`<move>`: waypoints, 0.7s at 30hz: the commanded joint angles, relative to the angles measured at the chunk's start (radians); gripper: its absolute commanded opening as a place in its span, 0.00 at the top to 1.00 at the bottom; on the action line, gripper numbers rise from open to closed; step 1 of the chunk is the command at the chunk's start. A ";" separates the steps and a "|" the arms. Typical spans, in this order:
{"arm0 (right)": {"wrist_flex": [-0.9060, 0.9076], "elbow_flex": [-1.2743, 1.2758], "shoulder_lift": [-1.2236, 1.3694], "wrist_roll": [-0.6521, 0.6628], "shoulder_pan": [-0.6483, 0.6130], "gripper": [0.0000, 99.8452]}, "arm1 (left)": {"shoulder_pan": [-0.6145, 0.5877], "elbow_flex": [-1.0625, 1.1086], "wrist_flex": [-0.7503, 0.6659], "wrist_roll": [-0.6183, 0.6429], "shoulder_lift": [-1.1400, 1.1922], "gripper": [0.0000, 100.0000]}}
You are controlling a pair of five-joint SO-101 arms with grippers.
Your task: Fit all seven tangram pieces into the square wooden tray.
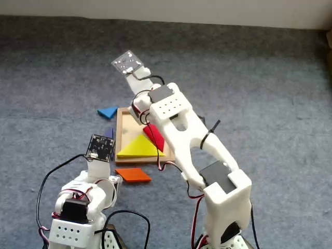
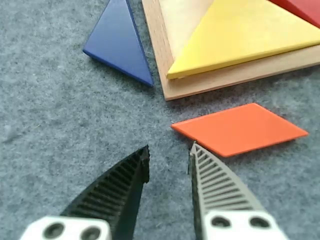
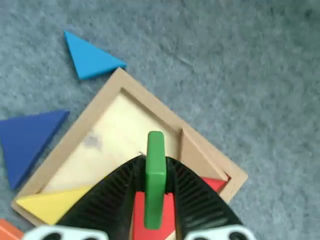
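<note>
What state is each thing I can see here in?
Wooden tray: partly filled.
Yellow triangle: in tray.
Red triangle: in tray.
Green piece: held on edge over tray.
Orange parallelogram: outside, on carpet.
Dark blue triangle: outside.
Light blue triangle: outside.
Left end effector: open, empty.
Right end effector: shut on green piece.

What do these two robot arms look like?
The left arm and right arm are white plastic shells with black motors and loose black and red cables. The left gripper has pointed ribbed fingers, both dark.
</note>
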 commanded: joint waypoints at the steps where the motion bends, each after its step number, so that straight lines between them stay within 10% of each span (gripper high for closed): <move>1: -0.061 -0.035 -0.067 0.008 -0.041 0.97 | 0.016 0.019 0.003 0.006 -0.036 0.85; 21: 0.159 -0.041 -0.134 -0.075 0.073 0.79 | 0.016 0.019 0.003 0.006 -0.036 0.85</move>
